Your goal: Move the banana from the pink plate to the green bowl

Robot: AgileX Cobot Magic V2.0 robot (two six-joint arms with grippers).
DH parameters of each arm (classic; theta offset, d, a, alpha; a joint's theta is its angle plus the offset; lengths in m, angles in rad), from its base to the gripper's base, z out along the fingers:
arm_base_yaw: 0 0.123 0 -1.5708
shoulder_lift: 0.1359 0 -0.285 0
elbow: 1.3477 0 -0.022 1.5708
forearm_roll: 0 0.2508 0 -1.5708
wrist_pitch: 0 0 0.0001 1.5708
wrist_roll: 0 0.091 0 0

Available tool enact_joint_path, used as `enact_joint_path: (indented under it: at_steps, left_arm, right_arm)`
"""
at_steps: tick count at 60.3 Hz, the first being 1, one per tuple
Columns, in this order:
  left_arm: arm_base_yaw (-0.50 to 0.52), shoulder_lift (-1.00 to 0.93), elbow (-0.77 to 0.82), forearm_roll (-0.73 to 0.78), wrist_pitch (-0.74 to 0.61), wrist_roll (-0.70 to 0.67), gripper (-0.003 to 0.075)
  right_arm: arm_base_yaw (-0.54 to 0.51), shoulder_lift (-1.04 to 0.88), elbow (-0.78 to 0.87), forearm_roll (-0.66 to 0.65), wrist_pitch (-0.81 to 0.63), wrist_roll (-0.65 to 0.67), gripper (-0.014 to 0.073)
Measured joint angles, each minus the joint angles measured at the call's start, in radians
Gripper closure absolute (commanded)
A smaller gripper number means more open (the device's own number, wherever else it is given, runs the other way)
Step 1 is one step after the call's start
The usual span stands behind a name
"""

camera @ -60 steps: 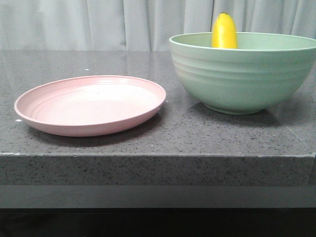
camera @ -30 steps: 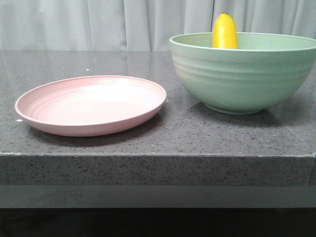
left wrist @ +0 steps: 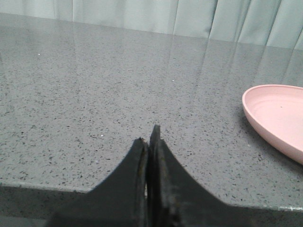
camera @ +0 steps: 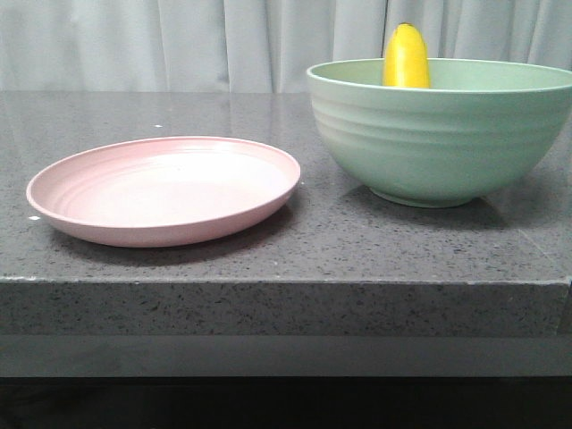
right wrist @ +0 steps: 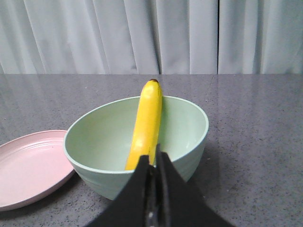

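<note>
Banana (right wrist: 147,127) already stands in the green bowl (right wrist: 189,127), long axis leaning up against the far rim, centre frame in our right wrist view. Our right hand (right wrist: 155,158), clenched and empty, sits just before it. Pink plate (camera: 165,188) lies bare; left hand (left wrist: 149,142) clenched too.

Pink plate (camera: 164,189), empty, near tabletop's (camera: 286,246) front edge; green bowl (camera: 442,127) right, banana (camera: 407,56) tip protruding above rim.
</note>
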Motion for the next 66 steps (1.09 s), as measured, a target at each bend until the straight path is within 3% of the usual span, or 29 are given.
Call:
enact_joint_path:
  at_steps: [49,58,66]
  left_arm:
    - [0.0,0.0,0.0,0.0,-0.001,0.0,0.0741]
    - [0.0,0.0,0.0,0.0,-0.001,0.0,0.0741]
    - [0.0,0.0,0.0,0.0,-0.001,0.0,0.0741]
  right_arm:
    - [0.0,0.0,0.002,0.0,-0.003,0.0,0.0662]
    - [-0.017,-0.004,0.06,-0.035,-0.11,0.035,0.0662]
    - [-0.116,-0.038,0.166,-0.152,-0.21,0.144,0.0662]
